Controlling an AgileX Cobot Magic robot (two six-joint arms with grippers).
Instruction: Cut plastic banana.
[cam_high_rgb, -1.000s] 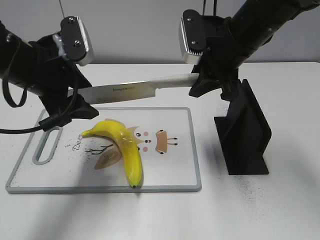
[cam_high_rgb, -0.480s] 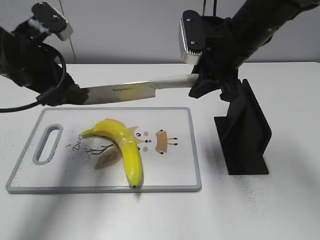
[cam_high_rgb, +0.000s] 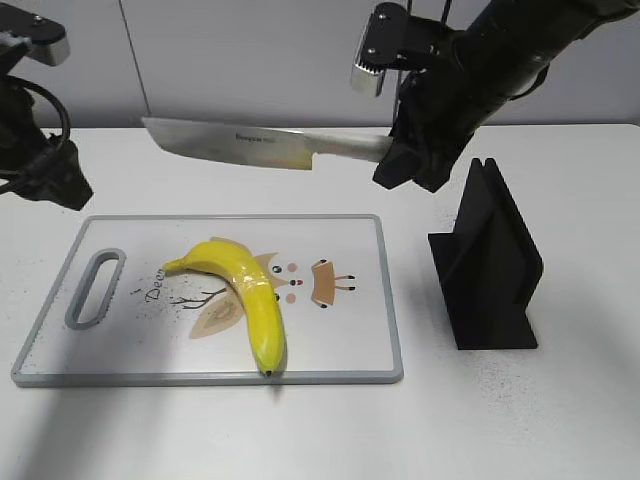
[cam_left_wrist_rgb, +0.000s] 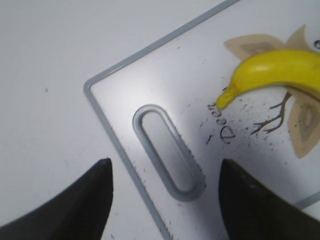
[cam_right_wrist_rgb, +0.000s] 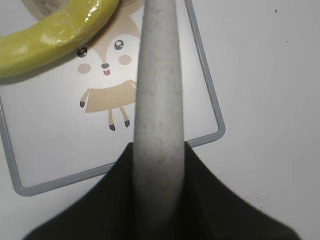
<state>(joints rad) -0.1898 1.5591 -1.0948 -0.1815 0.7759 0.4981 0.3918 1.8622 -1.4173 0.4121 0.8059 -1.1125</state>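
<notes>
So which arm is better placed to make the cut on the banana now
Right. The right gripper grips the knife, its blade held above the banana. The left gripper is open and empty near the cutting board handle.

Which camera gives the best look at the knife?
The exterior view: the whole knife shows, blade level above the cutting board, handle clamped in the right gripper. The right wrist view shows only its pale handle lengthwise. The left wrist view shows none of it.
</notes>
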